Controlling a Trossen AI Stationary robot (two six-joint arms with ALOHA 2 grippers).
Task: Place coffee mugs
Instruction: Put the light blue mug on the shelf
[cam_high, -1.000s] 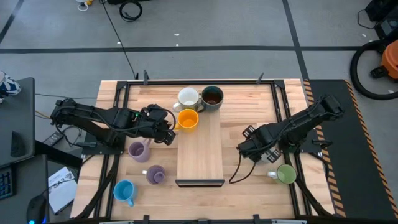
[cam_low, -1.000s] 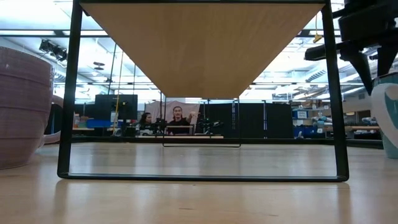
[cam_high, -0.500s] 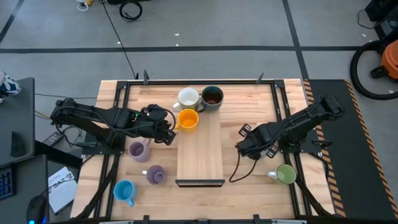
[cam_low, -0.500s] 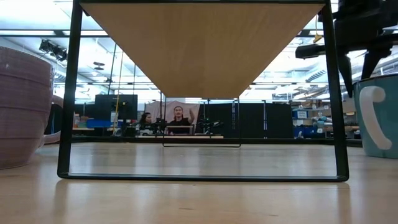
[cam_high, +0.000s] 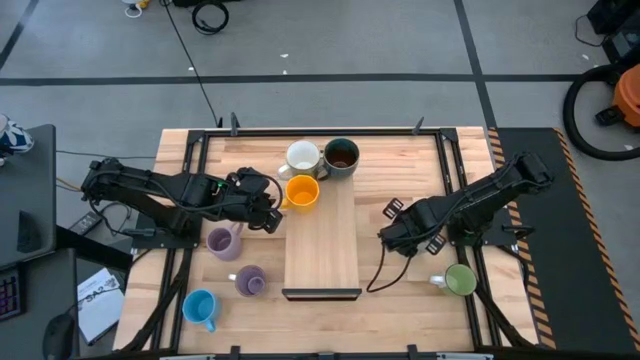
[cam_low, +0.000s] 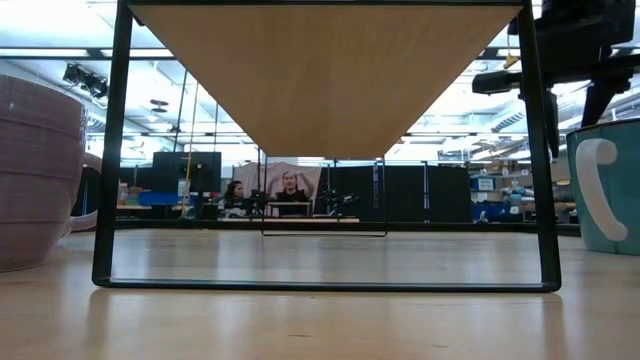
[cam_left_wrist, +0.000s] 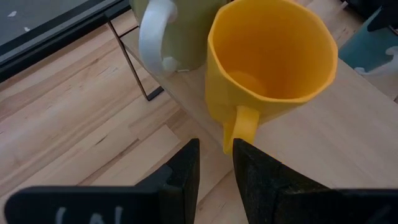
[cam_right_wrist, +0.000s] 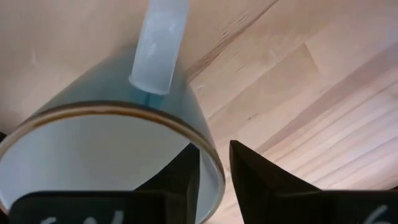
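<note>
Shifted slightly toward the raised wooden shelf since a second ago, right gripper, jaws parted astride a teal mug's rim; left gripper jaws just short of the orange mug's handle; pale bench, office beyond.

Your left gripper sits at centre-left of the high view, arm stretched in from the left, fingers slightly parted. Your right gripper sits right of centre, arm angled in from the right edge, fingers narrowly apart.
</note>
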